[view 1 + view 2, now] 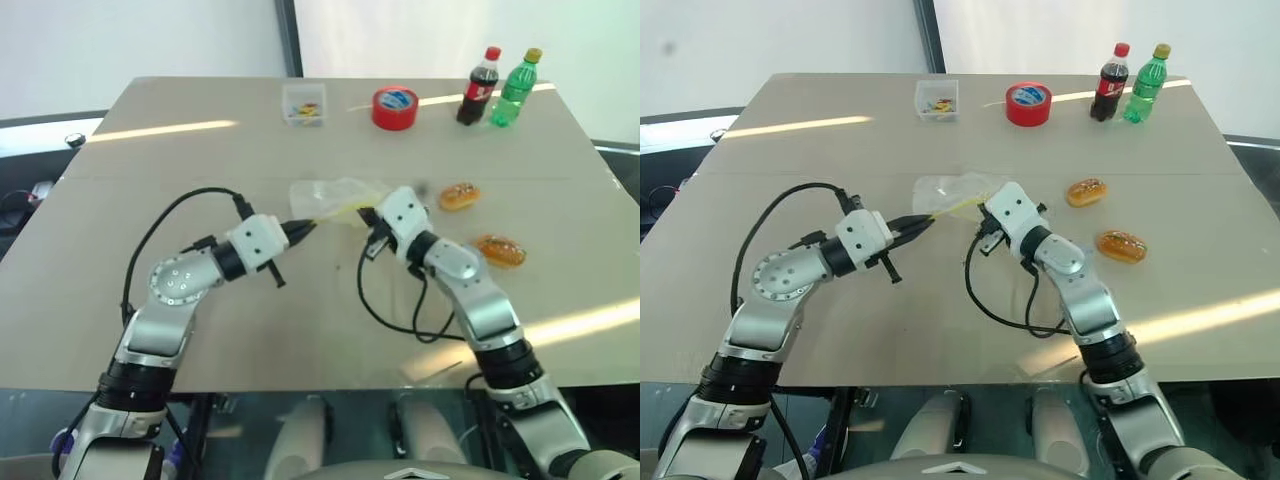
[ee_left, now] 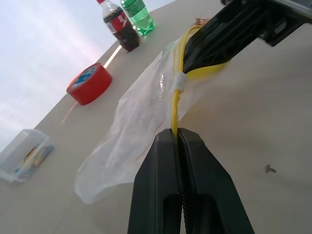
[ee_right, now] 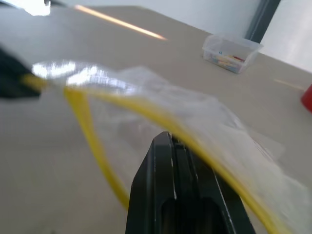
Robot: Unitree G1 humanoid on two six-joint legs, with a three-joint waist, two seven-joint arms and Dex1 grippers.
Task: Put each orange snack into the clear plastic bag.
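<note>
Left eye view: the clear plastic bag (image 1: 335,198) hangs mid-table between both grippers, partly hidden by them; two orange snacks (image 1: 459,196) (image 1: 500,250) lie right of it. Left wrist view: left gripper (image 2: 176,139) clenched on the bag's yellow seal strip (image 2: 174,105). Right wrist view: right gripper (image 3: 170,141) shut inside the loop of the blurred strip.

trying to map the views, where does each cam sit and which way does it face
Head pair: on the head, facing forward and down over both arms, the table and the orange snacks.
Left wrist: along the shut left gripper pinching the clear plastic bag.
Right wrist: along the shut right gripper inside the bag's mouth.
All share the bag.
</note>
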